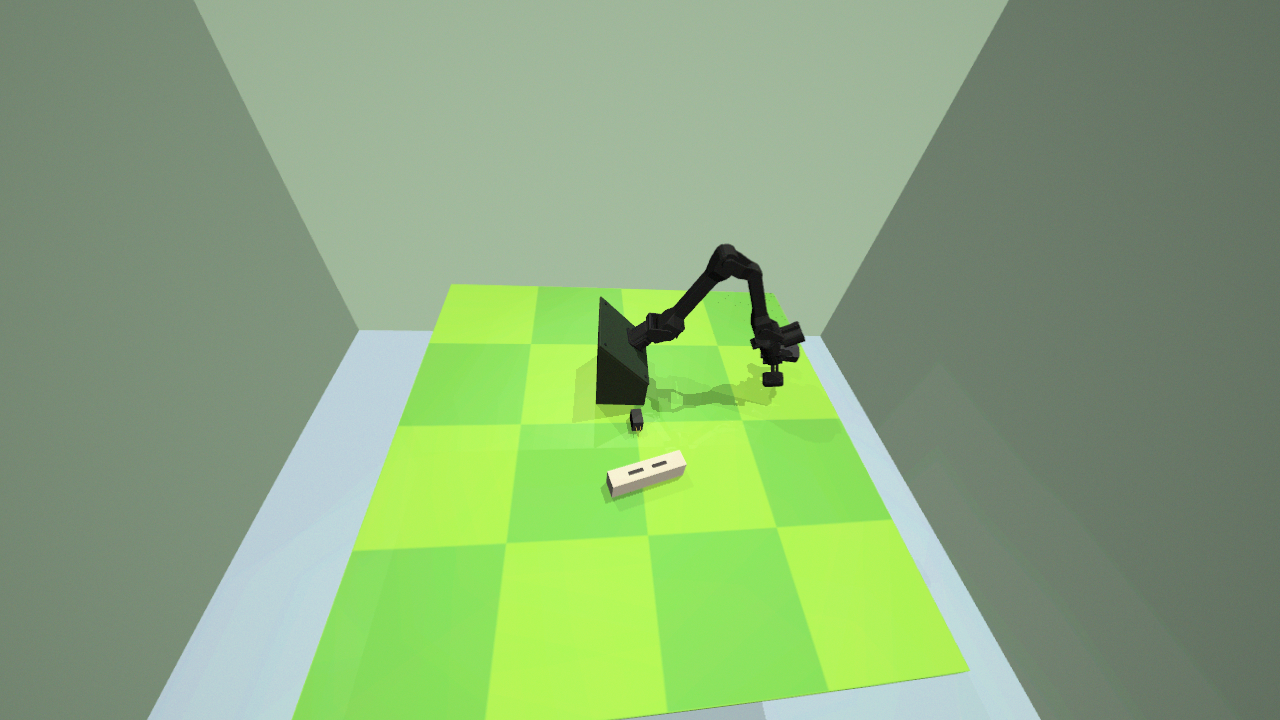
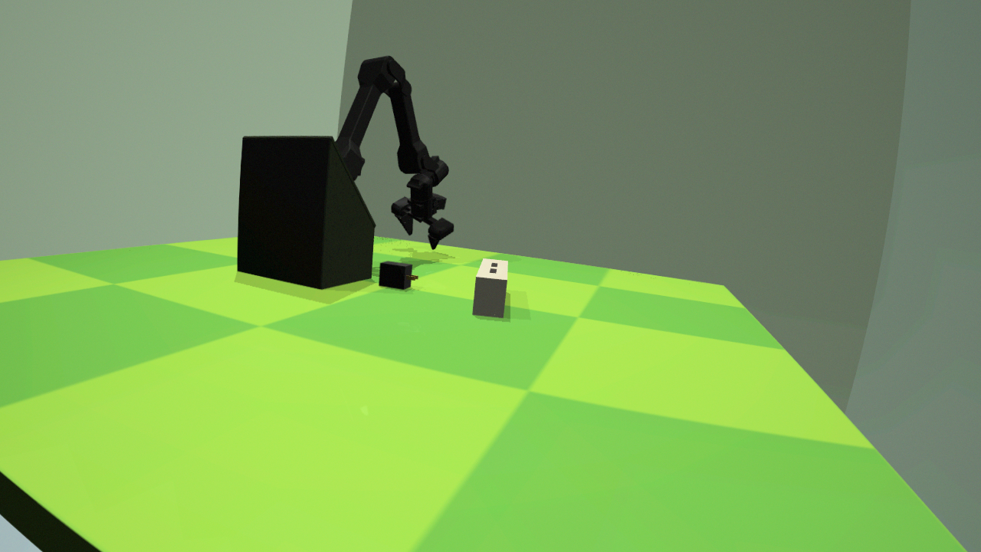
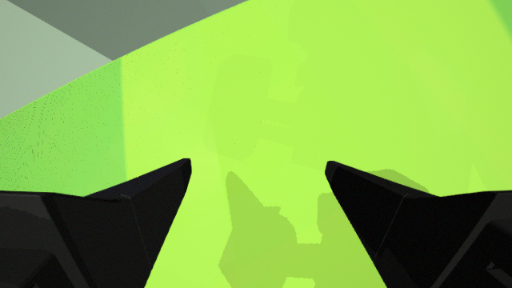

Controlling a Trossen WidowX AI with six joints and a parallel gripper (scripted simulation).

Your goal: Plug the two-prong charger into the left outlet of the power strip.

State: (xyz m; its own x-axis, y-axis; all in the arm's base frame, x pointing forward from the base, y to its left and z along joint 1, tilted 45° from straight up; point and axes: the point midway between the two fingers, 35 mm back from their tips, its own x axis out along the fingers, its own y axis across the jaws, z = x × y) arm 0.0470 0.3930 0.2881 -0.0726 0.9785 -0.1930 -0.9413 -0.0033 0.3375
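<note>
Fingers are spread wide with nothing between them; only green mat (image 3: 360,80) and the arm's own shadow are seen in the gap in the wrist view. The gripper (image 2: 421,223) is hung above the mat, right of centre in the top view, pointing down.

The charger (image 1: 636,418) is lying on its side just below the black base block (image 1: 617,358), near frame centre in the top view. In the exterior view its prongs (image 2: 413,277) are seen pointing sideways toward the power strip (image 1: 646,471), not downward. The strip is lying just below the charger, apart from it, slots facing up. Gripper and charger are well apart, so the task is judged to be at the approach stage, nothing picked up yet.

Risks from here, as judged:
- The charger is set close to the base block, so one finger could be blocked by the block on descent, or the charger nudged away.
- With prongs horizontal, a reorientation is needed before insertion; a grasp across the wrong faces would leave the prongs misaligned with the slots.
- If the plug is tilted, one prong lands first and the shutter is likely kept closed.
- The left outlet could be confused with the right one; the strip is angled on the mat.
</note>
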